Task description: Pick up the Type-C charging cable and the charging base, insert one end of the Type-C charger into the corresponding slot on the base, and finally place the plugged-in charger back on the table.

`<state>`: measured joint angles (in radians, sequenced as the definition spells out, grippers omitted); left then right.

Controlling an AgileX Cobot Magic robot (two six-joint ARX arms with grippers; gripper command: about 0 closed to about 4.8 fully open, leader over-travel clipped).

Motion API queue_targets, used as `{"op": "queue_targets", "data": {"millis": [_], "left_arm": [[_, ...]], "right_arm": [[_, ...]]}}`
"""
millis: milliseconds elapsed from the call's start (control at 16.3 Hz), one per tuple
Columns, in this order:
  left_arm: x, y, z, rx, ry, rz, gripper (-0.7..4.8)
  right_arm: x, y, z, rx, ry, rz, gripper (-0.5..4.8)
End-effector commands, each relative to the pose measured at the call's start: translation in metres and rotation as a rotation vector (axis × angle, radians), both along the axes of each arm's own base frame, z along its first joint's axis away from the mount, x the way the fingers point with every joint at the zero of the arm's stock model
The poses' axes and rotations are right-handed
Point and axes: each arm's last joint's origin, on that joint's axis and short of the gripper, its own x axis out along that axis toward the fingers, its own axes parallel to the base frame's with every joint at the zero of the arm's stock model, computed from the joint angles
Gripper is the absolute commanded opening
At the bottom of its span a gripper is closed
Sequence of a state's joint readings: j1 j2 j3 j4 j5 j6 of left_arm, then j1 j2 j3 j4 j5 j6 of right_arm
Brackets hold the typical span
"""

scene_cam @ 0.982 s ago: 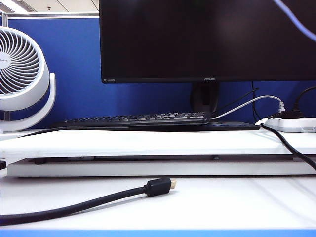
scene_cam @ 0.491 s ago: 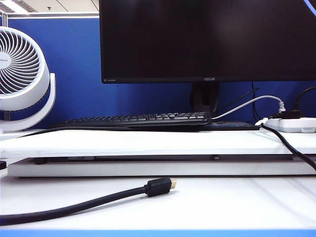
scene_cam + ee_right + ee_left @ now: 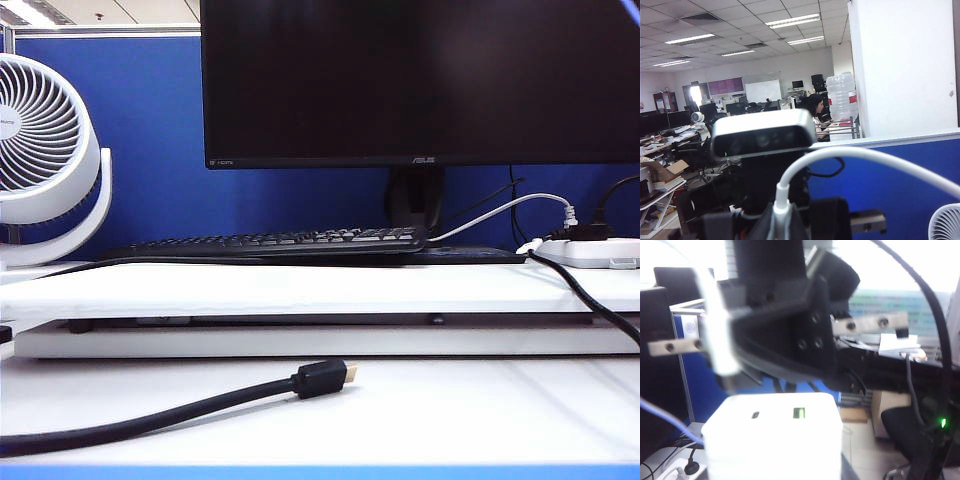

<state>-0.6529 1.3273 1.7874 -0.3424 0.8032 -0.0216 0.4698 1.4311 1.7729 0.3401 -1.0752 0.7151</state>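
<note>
Office desk, white table (image 3: pixel 420 410) bare of both arms. Raised high: left gripper (image 3: pixel 775 405) clasping the charging base (image 3: pixel 772 437), ports showing; right gripper (image 3: pixel 785 222) clenched on the Type-C charging cable (image 3: pixel 850 157). We should square plug to slot before pushing.

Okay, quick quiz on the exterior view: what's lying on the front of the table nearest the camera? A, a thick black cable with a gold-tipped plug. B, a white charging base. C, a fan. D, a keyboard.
A: the thick black cable runs in from the left across the table, ending in a gold-tipped plug.
</note>
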Motion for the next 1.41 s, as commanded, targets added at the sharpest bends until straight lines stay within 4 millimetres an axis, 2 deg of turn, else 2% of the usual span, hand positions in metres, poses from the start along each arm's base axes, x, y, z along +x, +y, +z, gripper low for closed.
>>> {"op": "queue_targets", "data": {"millis": [61, 368, 1412], "left_arm": [[-0.0031, 0.0021, 0.0081, -0.050, -0.021, -0.009, -0.06], [-0.0029, 0.0022, 0.0081, -0.051, -0.018, -0.007, -0.06], [-0.0033, 0.0021, 0.0081, -0.051, 0.002, -0.020, -0.06]], "right_arm": [[-0.0023, -0.0011, 0.0014, -0.002, 0.000, 0.004, -0.01], [-0.0098, -0.0048, 0.0054, 0.002, -0.017, 0.009, -0.01], [-0.0060, -0.0023, -0.0009, -0.040, 0.001, 0.000, -0.01]]}}
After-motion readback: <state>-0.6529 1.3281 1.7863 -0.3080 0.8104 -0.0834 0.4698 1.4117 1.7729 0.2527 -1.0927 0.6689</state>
